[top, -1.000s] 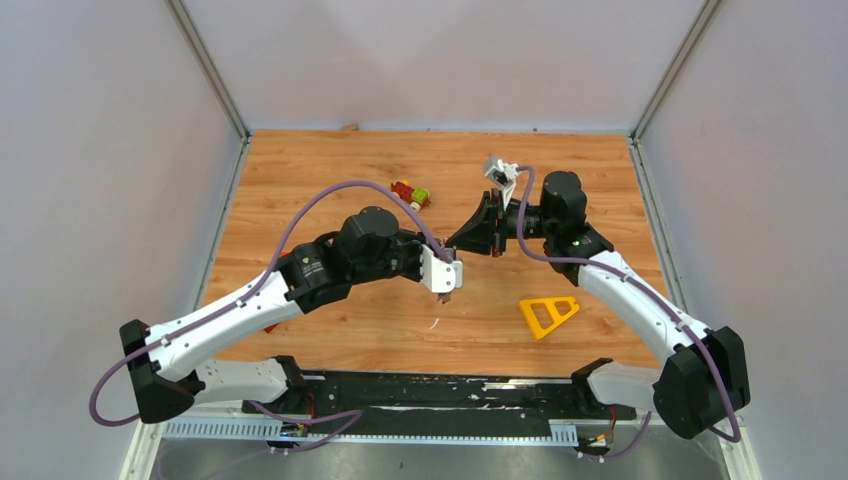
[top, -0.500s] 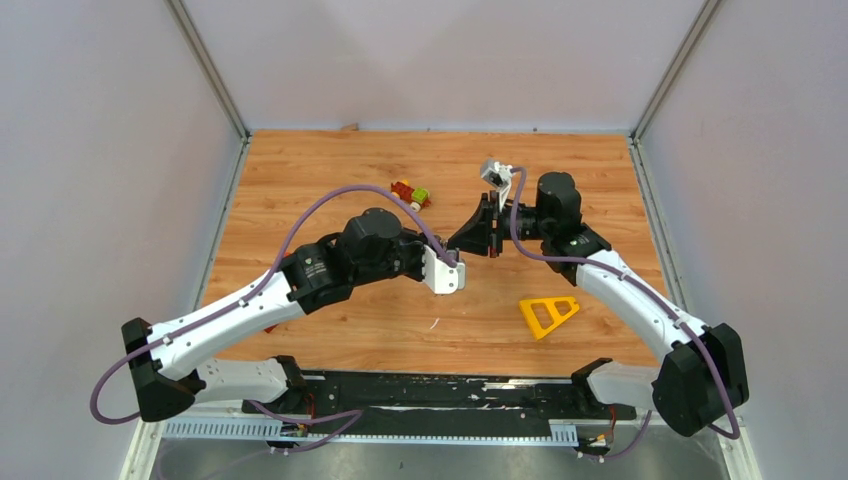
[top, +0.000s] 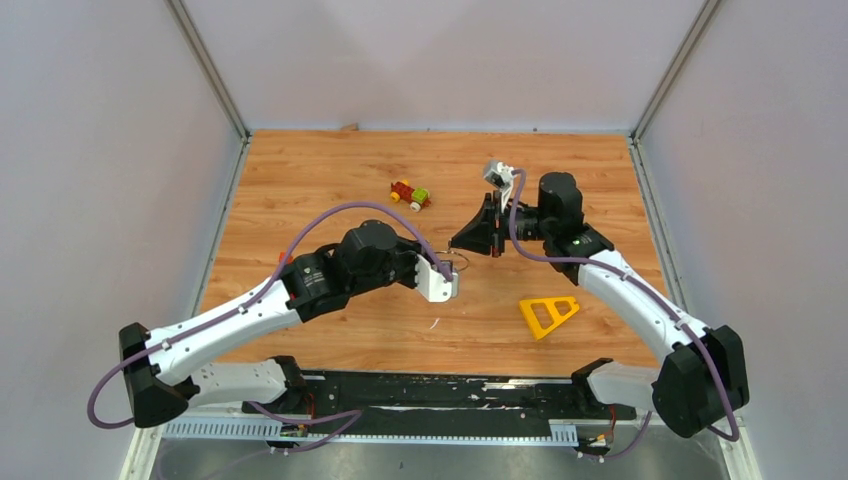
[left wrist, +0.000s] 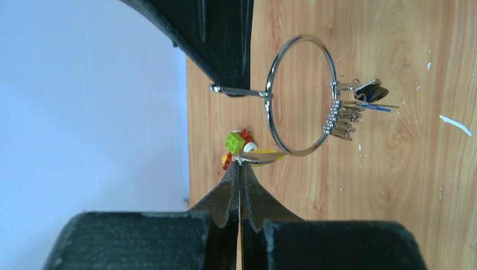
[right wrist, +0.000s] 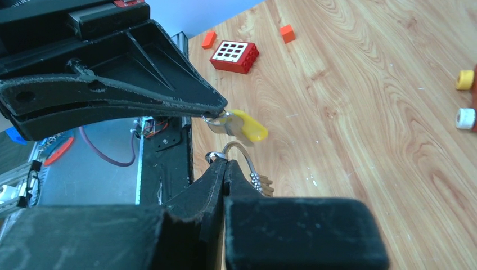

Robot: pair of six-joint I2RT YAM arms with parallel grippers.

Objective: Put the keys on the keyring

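Note:
My right gripper [right wrist: 225, 164] is shut on the thin silver keyring [left wrist: 301, 95] and holds it above the table; it also shows in the top view [top: 458, 246]. Several silver keys [left wrist: 342, 115], one black-headed and one blue-tagged, hang on the ring's far side. My left gripper [left wrist: 240, 164] is shut on the key with the pale yellow tag [left wrist: 263, 158], its tip right at the ring's rim. That key also shows in the right wrist view [right wrist: 246, 126], just above the ring [right wrist: 239, 149]. The left gripper meets the right one at mid-table [top: 451, 270].
The red-green-yellow toy car [top: 410, 194] sits behind the grippers. The yellow plastic triangle [top: 548, 313] lies at the front right. A red brick [right wrist: 234, 56] and small orange pieces [right wrist: 288, 32] lie near the left arm's side.
The left arm has shifted a little, and the ring now shows between the two grippers. The right gripper has shifted only slightly.

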